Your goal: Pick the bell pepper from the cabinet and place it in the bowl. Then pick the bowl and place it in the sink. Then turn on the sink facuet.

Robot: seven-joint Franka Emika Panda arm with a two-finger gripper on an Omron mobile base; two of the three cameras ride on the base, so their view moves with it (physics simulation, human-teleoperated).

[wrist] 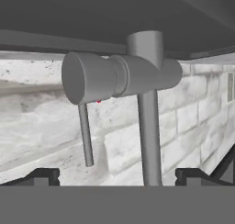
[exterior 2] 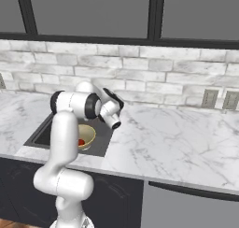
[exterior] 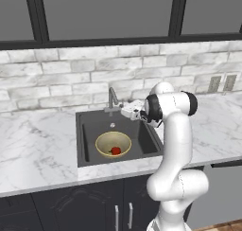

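Note:
The tan-yellow bowl (exterior: 102,142) (exterior 2: 88,133) stands in the black sink (exterior: 88,130) (exterior 2: 43,134). The red bell pepper (exterior: 116,150) (exterior 2: 81,142) lies inside the bowl. At the sink's back rim rises the grey sink facuet (exterior: 112,98). My gripper (exterior: 124,110) hangs just right of it, above the basin, and is open. In the hand view the faucet stem (wrist: 149,126) and its round handle (wrist: 92,78) stand close ahead, between my spread fingertips (wrist: 42,176), and my gripper (wrist: 117,177) holds nothing. The cabinet is below the counter.
White marble countertop (exterior: 33,149) (exterior 2: 172,143) runs on both sides of the sink. A grey brick backsplash (exterior: 56,83) with wall outlets (exterior: 222,83) (exterior 2: 219,99) stands behind, under dark window frames. Dark carved doors (exterior: 85,208) sit under the counter.

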